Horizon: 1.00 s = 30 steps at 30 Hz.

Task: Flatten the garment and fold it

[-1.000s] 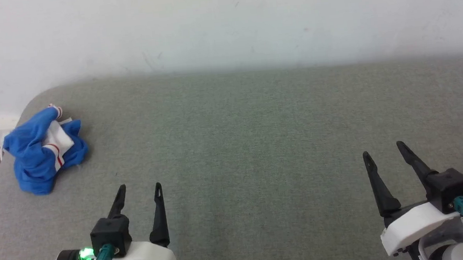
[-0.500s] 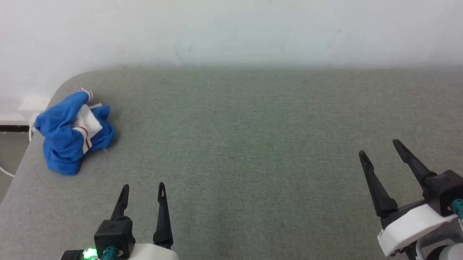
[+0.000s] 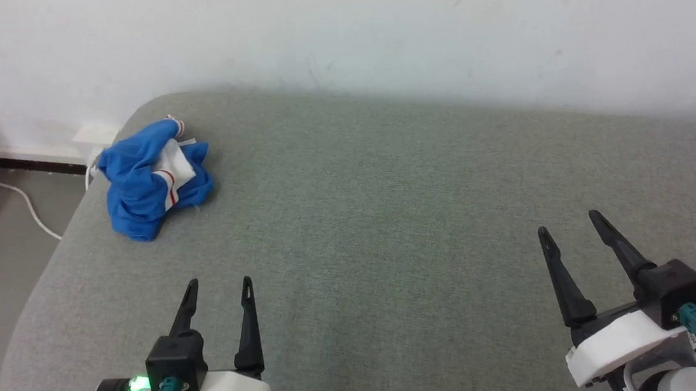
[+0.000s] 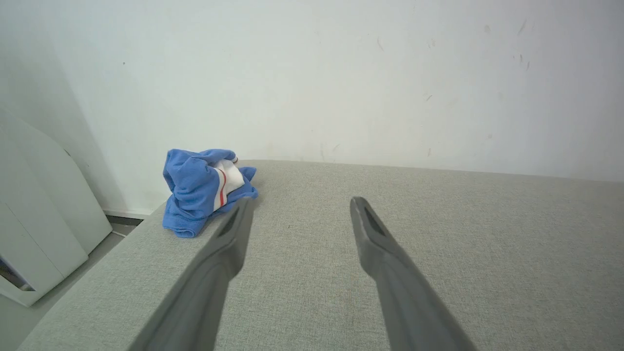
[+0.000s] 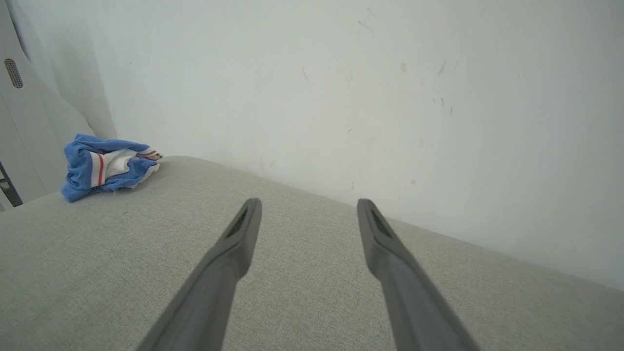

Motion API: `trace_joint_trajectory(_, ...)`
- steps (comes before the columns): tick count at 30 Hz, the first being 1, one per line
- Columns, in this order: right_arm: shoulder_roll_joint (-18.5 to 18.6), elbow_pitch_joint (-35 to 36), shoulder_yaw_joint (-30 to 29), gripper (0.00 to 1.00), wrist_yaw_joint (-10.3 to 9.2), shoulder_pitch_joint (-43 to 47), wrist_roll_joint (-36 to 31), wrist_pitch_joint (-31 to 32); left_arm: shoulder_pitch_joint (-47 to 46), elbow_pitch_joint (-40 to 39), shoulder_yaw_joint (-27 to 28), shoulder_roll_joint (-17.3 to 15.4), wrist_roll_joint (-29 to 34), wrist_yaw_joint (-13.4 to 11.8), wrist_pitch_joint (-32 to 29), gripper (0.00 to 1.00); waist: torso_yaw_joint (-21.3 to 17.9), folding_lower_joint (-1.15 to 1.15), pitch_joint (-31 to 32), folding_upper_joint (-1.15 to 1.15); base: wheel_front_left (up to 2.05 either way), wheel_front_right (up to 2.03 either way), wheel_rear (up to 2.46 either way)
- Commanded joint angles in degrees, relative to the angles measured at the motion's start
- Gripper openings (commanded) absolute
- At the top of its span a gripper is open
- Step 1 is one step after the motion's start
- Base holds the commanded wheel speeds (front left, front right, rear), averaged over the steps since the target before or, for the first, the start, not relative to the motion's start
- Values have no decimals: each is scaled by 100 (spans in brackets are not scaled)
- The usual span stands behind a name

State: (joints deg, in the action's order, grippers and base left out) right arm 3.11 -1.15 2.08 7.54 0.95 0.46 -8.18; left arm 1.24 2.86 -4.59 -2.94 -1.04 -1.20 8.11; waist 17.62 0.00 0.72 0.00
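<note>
**Crumpled jersey sat at the far corner, both end effectors empty**

The left end effector [image 3: 219,282] and the right end effector [image 3: 568,223] hovered low over the grey padded surface [image 3: 388,217], fingers spread wide and holding nothing. The garment [image 3: 153,179] lay bunched in a blue-and-white heap ahead and to the left of the left end effector, well apart from it and farther still from the right one.

The step in hand looked like the reach. It would go best with the left arm leading, pinching a loose outer edge and dragging the heap toward the open middle before spreading.

The surface's rounded edge ran just beyond the heap, with the wall [image 3: 332,31] behind it and a white cable [image 3: 23,204] on the floor below. A careless push could tip the cloth off.
</note>
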Motion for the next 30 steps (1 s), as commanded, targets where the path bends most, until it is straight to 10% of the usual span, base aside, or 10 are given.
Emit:
trace_joint_trajectory(1,-12,-30,13,100,-3,4,-22,-56,52,32,-36,3,-53,-60,62,100,81,0,-8,0,0,0,0)
trace_joint_trajectory(30,-19,-314,148,100,-4,-14,-11,-403,67,121,-252,5,-106,-181,409,100,858,0,-16,0,0,0,0)
